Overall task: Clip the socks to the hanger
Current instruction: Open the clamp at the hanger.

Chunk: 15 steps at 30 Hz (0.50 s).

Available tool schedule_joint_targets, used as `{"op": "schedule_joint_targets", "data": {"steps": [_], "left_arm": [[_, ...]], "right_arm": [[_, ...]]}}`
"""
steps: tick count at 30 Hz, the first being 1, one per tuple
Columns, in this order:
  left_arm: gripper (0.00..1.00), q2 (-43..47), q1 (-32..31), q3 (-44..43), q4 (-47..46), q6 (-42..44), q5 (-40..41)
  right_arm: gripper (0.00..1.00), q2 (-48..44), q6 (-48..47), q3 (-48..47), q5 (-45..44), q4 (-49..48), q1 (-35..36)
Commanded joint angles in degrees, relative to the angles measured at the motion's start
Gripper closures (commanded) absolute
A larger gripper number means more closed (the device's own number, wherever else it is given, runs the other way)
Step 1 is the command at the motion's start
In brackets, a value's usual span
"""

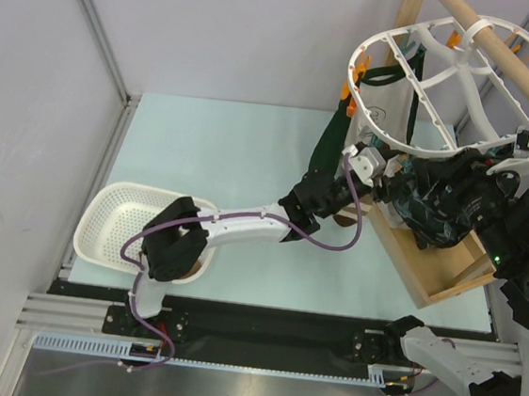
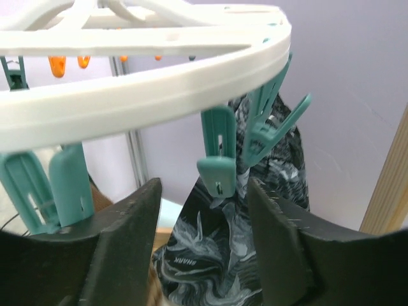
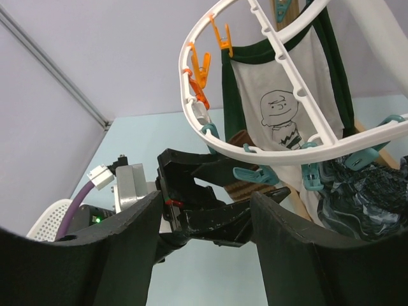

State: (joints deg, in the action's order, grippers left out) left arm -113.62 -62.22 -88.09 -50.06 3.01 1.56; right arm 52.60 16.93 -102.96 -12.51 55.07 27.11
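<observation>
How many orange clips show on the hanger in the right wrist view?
3 orange clips, down the left rim of the hanger: top, middle, lowest. More may be hidden outside this view.

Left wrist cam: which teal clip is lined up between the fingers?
Middle teal clip, hanging straight down in the gap, before the dark patterned cloth. The others sit off to either side, above the fingers.

I count one hanger [image 3: 287,154] just above my right claw [image 3: 204,210], with three orange clips [image 3: 203,66] and at least four teal clips [image 3: 252,173]. Beyond this claw I see one brown striped sock [image 3: 245,139] and one green cartoon-print cloth [image 3: 280,108]. Just beyond my left claw [image 2: 204,191] is one dark patterned cloth [image 2: 210,255].
</observation>
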Motion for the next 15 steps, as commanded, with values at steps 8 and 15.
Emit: {"op": "schedule_joint_targets", "data": {"steps": [8,15], "left_arm": [[0.50,-2.0,0.3,-5.7,-3.4,-1.6,-3.9],[0.71,-1.3,0.4,-4.7,-2.2,-2.7,-5.0]], "right_arm": [[0.37,0.3,0.6,0.7,2.4,-1.4,-0.2],[0.38,0.4,0.7,1.4,3.1,-0.4,-0.2]]}}
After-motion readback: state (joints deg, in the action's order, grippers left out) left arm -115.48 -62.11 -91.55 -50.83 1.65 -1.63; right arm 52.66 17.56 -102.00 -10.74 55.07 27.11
